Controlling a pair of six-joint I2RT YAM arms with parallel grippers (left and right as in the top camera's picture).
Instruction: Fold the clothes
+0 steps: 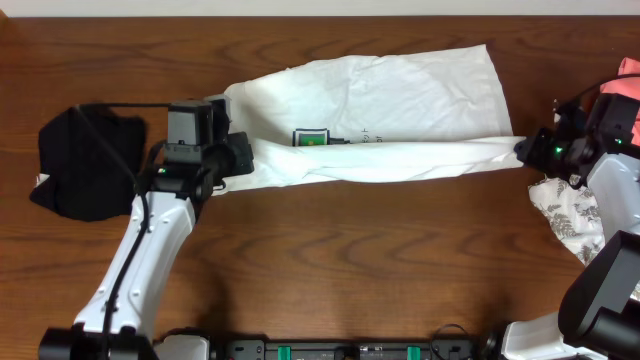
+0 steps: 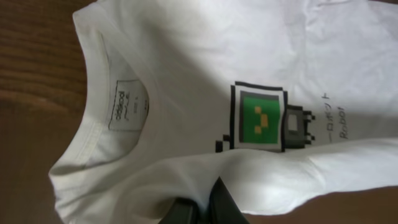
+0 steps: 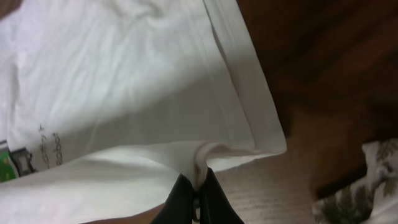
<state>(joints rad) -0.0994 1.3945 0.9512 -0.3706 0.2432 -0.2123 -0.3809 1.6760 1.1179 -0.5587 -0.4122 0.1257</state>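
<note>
White T-shirt [image 1: 400, 100] lies stretched left-to-right, collar [image 2: 93, 99] leftward, hem [image 3: 255, 106] seemingly rightward.

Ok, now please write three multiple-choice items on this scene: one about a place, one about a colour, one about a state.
1. Where does the black garment lie?
A) on the white T-shirt
B) beyond its hem end
C) beyond its collar end

2. What colour is the print screen?
A) red
B) green
C) blue

3. How is the right end effector?
A) shut on the T-shirt's hem
B) open
C) shut, holding nothing

Answers: 1 C, the overhead view shows it past the collar; 2 B, the left wrist view shows green; 3 A, it pinches the hem corner.
</note>
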